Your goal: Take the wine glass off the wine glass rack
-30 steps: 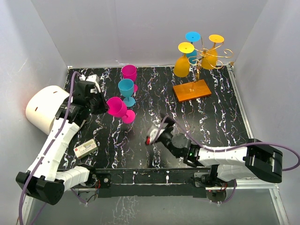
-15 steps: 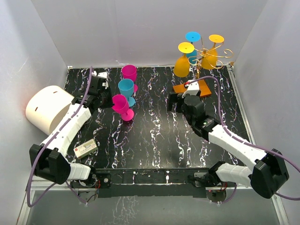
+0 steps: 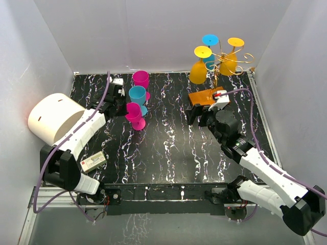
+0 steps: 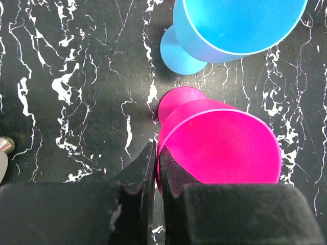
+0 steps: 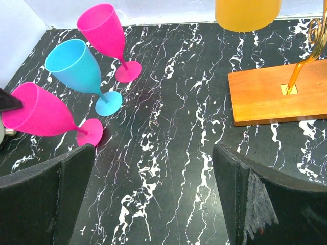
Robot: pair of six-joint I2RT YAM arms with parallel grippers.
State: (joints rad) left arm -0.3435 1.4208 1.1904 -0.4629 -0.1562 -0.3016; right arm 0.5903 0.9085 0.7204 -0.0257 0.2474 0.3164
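Top external: right gripper (image 3: 196, 117) swung over to the base of the wine glass rack (image 3: 203, 96), jaws wide open, apparently lining up for the hanging yellow wine glass (image 3: 198, 71); left gripper (image 3: 124, 106) pinches the magenta glass (image 3: 134, 113) by its rim.

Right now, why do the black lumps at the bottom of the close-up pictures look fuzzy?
Left wrist view: the left hand sits too near the lens, so it blurs, while the pink glass it pinches is sharp. Right wrist view: the open right hand blurs likewise, and the blue glass looks tipped by the wide lens. Top external view: even light, soft shadows.
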